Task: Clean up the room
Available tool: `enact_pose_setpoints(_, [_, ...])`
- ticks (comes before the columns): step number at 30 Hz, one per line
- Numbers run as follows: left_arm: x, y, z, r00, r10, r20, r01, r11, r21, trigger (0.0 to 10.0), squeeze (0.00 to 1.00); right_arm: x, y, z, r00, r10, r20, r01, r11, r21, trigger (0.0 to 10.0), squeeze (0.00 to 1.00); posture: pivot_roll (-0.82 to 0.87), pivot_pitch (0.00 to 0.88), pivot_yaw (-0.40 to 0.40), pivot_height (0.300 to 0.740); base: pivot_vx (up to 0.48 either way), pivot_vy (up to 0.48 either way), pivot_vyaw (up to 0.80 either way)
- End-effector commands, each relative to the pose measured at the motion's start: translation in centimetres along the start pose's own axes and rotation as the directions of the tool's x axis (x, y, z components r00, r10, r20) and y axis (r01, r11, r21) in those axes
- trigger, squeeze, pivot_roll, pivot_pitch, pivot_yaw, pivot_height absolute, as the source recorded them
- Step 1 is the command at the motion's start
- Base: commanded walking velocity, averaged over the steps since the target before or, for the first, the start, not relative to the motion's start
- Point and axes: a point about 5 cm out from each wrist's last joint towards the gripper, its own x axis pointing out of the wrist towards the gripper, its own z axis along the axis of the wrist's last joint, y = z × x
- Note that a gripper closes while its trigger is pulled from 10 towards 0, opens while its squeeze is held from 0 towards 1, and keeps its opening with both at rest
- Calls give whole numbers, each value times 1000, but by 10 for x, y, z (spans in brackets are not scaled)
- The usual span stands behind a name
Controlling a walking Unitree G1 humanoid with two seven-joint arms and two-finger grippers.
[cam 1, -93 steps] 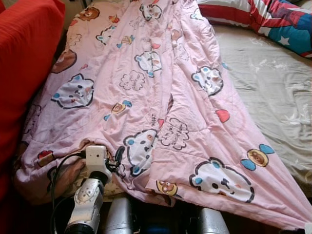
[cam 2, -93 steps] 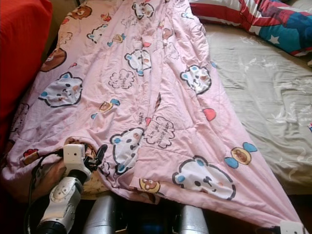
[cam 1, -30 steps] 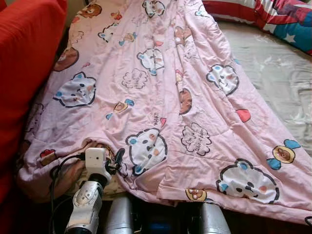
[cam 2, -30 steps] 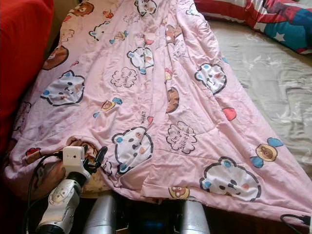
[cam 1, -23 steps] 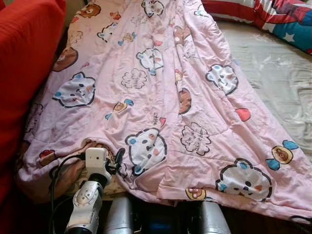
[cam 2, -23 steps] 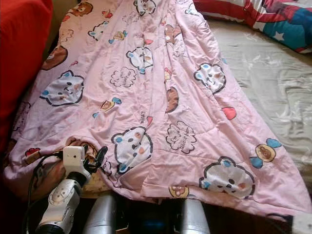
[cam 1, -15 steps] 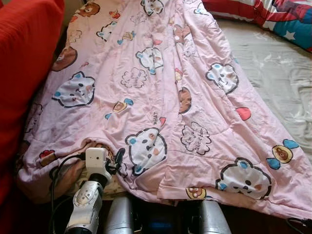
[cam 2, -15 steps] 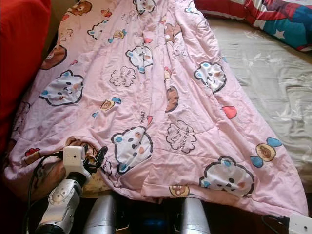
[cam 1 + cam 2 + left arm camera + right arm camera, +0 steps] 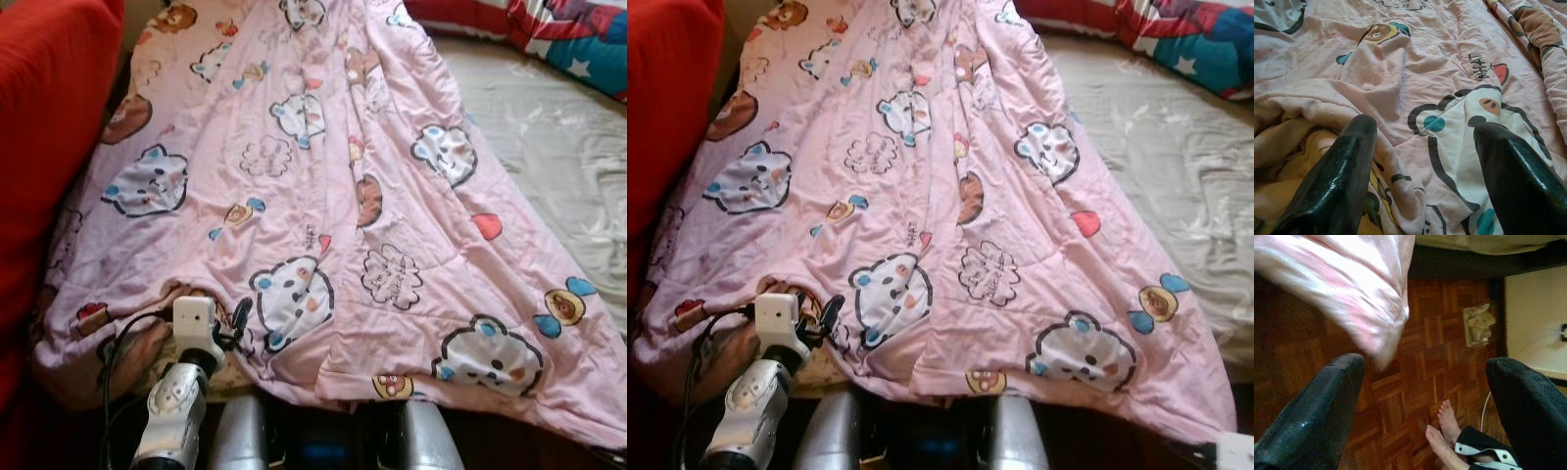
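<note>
Right end effector (image 9: 1422, 396) hangs spread, having released the pink quilt (image 9: 323, 196) corner it dragged rightward.

red cushion (image 9: 44, 147) at left | parquet floor (image 9: 1415, 377) | person's bare feet (image 9: 1442, 428) on floor

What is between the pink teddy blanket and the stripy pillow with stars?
In the right eye view, bare beige bedsheet lies between the pink blanket and the striped, starred pillow. It is wrinkled, with nothing resting on it there.
</note>
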Motion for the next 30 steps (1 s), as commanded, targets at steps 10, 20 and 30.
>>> enact_pose_setpoints(10, [-8,3,-8,999,-1,-46,2,1000,17,10000,0,-5,32,5,978,208,31,-202,968,-148,10000,0,67,280,25,622,0,0,0])
enact_pose_setpoints(20, [-19,20,-31,987,71,-145,-66,997,40,10000,0,-39,97,58,863,191,467,-357,886,297,10000,0,62,251,20,622,0,0,0])
enact_pose_setpoints(30, [-17,15,-15,996,78,-31,-77,997,27,10000,0,-89,125,109,613,148,776,-500,834,236,10000,0,51,222,8,622,0,0,0])
